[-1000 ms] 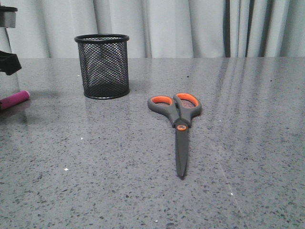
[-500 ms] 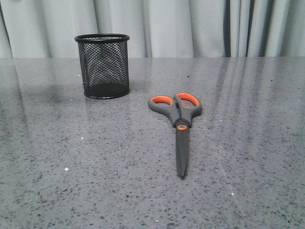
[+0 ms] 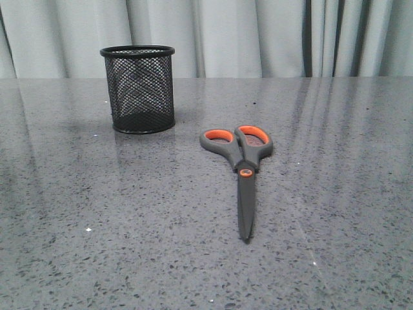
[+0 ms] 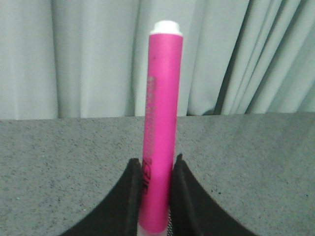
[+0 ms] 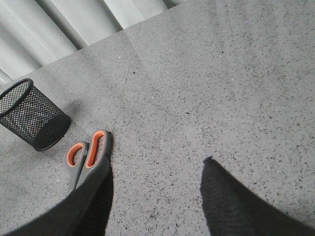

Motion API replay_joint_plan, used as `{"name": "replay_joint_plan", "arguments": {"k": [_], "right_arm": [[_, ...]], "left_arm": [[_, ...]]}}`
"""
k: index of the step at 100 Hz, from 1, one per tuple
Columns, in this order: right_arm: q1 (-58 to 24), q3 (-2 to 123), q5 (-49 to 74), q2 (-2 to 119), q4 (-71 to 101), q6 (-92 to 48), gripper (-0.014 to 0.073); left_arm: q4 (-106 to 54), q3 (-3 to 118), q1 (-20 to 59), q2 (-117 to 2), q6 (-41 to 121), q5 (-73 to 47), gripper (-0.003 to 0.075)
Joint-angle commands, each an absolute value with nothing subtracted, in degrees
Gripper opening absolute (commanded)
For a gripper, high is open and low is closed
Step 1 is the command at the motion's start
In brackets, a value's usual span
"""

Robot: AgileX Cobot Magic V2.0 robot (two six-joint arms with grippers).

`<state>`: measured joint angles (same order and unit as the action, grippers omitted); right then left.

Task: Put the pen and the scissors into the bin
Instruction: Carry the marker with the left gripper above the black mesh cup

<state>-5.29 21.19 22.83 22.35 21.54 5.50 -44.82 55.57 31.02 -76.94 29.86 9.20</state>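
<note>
**Pen lifted in the left gripper; nothing yet in the bin**

Front view. One bin, upright on the far left of the grey speckled table, showing nothing pink or orange through its mesh. One pair of scissors, flat on the table near the centre, well apart from the bin to its right and nearer; loops toward the far side, blades shut and pointing near. No pen, arm or gripper within this frame. Pale curtain behind the table.

Left wrist view. One pen, pinched near its lower end between the two dark fingers of the left gripper, white tip away from the fingers, shown against curtain and table. Bin not visible here, so the pen's place relative to it cannot be told.

Right wrist view. Right gripper spread wide, nothing between its fingers, above bare table. Same scissors seen by their orange loops beside the left-hand finger in this picture, not touched as far as can be told; same bin beyond them.

Progress, as a judgement. Pen grasped but not delivered; scissors not yet picked up. Remaining: carrying the pen over the rim and releasing it, then grasping the scissors, probably with the free right gripper, and dropping them in.

Count. Pens, one; scissors, one pair; bins, one; grippers, two.
</note>
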Motion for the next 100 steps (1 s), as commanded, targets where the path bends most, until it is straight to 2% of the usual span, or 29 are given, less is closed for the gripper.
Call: {"name": "replay_joint_plan", "arguments": {"k": [1,63,100], "right_arm": [[-5.4,23.1,18.7,23.1,21.9,5.2,0.0360],[-5.4,23.1,20.9,23.1,21.9,5.2,0.0360],[-5.4,23.1,23.4,23.1,21.9,5.2,0.0360]], "left_arm": [[-44.9,57.0,32.8,-77.5,29.9,14.3,-0.0020],[-43.4,57.0,32.9,-81.3,15.8,13.7,-0.0020],[-40.7,57.0,32.9,-83.5,15.8,18.3,-0.0020]]}}
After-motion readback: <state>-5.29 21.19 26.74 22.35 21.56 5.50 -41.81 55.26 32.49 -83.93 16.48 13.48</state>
